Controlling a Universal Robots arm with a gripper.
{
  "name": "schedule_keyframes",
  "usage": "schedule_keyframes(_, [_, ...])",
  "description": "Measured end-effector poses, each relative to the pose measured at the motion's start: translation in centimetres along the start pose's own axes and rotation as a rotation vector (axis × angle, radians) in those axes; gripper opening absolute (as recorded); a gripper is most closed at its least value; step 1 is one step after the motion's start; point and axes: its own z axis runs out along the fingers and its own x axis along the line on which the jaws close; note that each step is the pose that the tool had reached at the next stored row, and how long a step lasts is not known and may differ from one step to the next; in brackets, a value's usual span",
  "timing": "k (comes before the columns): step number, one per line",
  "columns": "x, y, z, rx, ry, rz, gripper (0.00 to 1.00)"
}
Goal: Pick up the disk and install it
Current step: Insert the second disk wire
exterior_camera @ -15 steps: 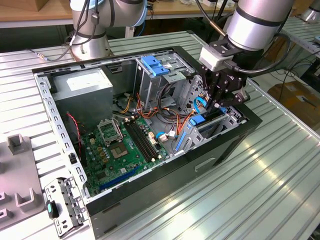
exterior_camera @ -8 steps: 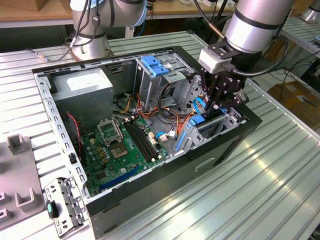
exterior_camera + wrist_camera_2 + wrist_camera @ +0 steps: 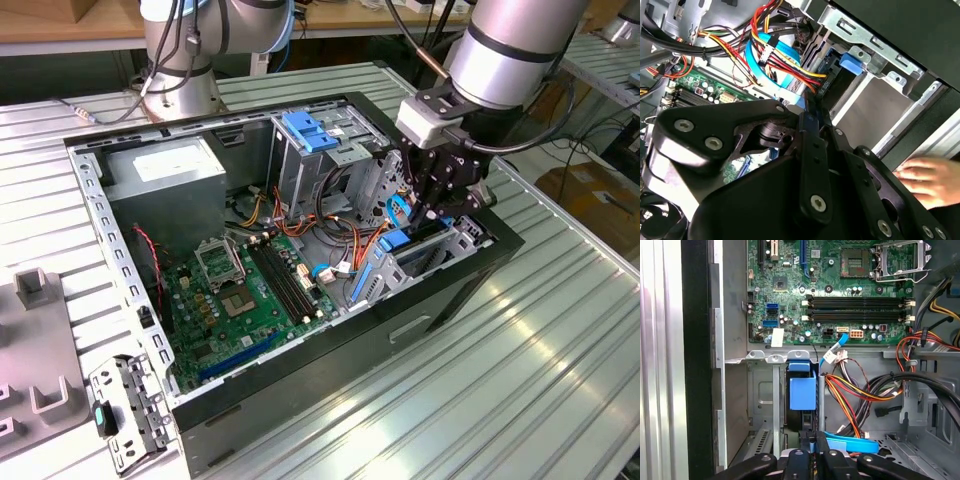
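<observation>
The disk (image 3: 802, 390) stands on edge in the drive bay (image 3: 455, 245) at the corner of the open computer case (image 3: 400, 330) on the exterior view's right. Its blue side rail (image 3: 385, 262) faces out of the slot. My gripper (image 3: 432, 213) hangs straight over that bay, at the disk's end. In the first wrist view its black fingers (image 3: 799, 456) sit close together, in line with the disk's blue rail. In the second wrist view the gripper (image 3: 810, 116) comes to a narrow tip beside the bay's metal wall. It holds the disk.
Orange, red and black cable bundles (image 3: 860, 390) and a blue flat cable (image 3: 852, 444) lie right beside the bay. The green motherboard (image 3: 240, 290), a grey power supply box (image 3: 165, 175) and a cage with a blue latch (image 3: 305, 130) sit in the case. A pale hand-like blur (image 3: 926, 180) shows outside the case wall.
</observation>
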Motion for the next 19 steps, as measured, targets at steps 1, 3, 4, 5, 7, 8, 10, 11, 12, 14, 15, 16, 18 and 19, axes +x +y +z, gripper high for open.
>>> schedule_keyframes(1, [-0.01, -0.01, 0.03, 0.0002, -0.0012, 0.0, 0.23])
schedule_keyframes(3, [0.01, -0.02, -0.45, 0.0, -0.0006, 0.0, 0.3])
schedule_keyframes(4, [0.01, -0.05, -1.04, -0.0001, 0.0001, 0.0, 0.3])
schedule_keyframes(5, [0.02, -0.07, -1.48, 0.0, -0.0001, 0.0, 0.3])
schedule_keyframes(7, [0.04, -0.1, -2.26, 0.0, 0.0003, 0.0, 0.3])
schedule_keyframes(8, [0.04, -0.11, -2.48, -0.0001, 0.0003, 0.0, 0.3])
schedule_keyframes(10, [0.04, -0.11, -2.55, -0.0001, 0.0001, 0.0, 0.3])
schedule_keyframes(11, [0.04, -0.11, -2.54, 0.0, -0.0001, 0.0, 0.3])
schedule_keyframes(12, [0.04, -0.11, -2.55, -0.0001, 0.0001, 0.0, 0.28])
schedule_keyframes(14, [0.04, -0.12, -2.57, -0.0001, 0.0002, 0.0, 0.15])
schedule_keyframes(15, [0.04, -0.12, -2.57, 0.0, 0.0002, 0.0, 0.11])
schedule_keyframes(16, [0.04, -0.11, -2.57, 0.0, 0.0002, 0.0, 0.11])
schedule_keyframes(18, [0.04, -0.11, -2.58, -0.0001, 0.0002, 0.0, 0.11])
schedule_keyframes(19, [0.04, -0.12, -2.58, -0.0001, 0.0002, 0.0, 0.11])
